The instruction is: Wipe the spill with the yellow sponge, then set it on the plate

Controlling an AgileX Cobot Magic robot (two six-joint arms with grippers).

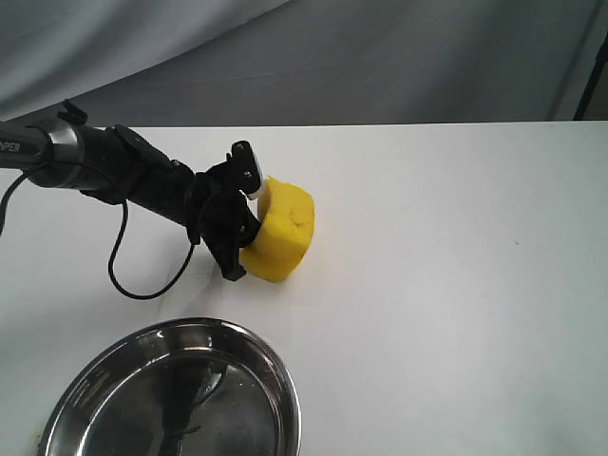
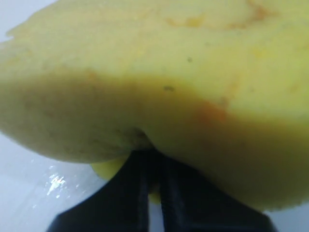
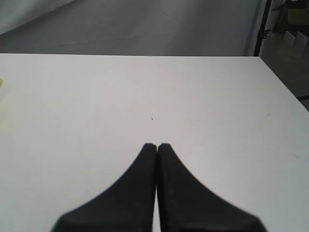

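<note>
Nearest, at the left, sits the plate, a shiny steel dish with a raised rim, cut off by the near edge of the exterior view. It lies on the white table and nothing is in it. Just beyond it a thin black cable hangs in a loop from the left arm down to the table top.

Farther back, left of the middle, is the yellow sponge, well apart from the plate. It stands tilted, with its lower edge down at the table. The left gripper has it by its left side. In the left wrist view the black fingers are drawn almost together, pinching a fold of foam between them, so the pincer is all but shut on the sponge. The foam fills most of that view (its surface shows a few orange-brown marks). A small bright glint lies on the table beside it. The arm reaches in from the left edge of the scene.

The right gripper shows only in its own wrist view. Its two dark fingers are pressed tip to tip, with nothing between them, over bare table.

Behind the far edge of the table hangs a grey cloth.
</note>
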